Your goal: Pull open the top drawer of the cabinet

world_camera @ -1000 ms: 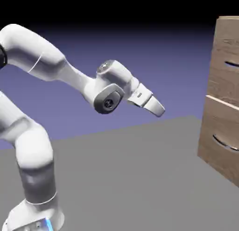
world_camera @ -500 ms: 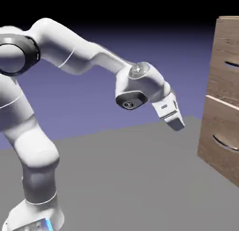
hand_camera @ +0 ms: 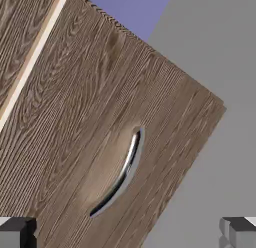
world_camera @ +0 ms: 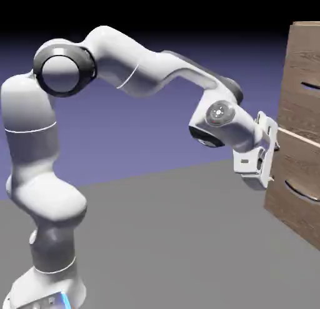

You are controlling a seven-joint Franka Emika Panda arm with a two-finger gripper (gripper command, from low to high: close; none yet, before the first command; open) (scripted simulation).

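Note:
The cabinet (world_camera: 300,52) stands at the right edge of the exterior view, brown wood grain with stacked drawer fronts. The top drawer (world_camera: 299,105) carries a thin dark handle (world_camera: 310,86). My gripper (world_camera: 271,156) is open and empty, close to the cabinet's near edge at the height of the seam between the two fronts. In the hand view the matching lower front (hand_camera: 100,142) and its curved metal handle (hand_camera: 122,174) fill the picture. Beyond the pale seam (hand_camera: 30,61), a strip of the top drawer (hand_camera: 12,21) shows. Both fingertips (hand_camera: 17,232) stand wide apart at the bottom edge.
The lower drawer front (world_camera: 294,183) with its own handle (world_camera: 300,192) sits under the top one and reaches down to the grey table (world_camera: 175,239). The white arm (world_camera: 144,64) arches over from the left.
The arm has swung right and downward from mid-table to the cabinet's front edge. The hand has turned to face the drawer fronts, and the jaws have spread wider.

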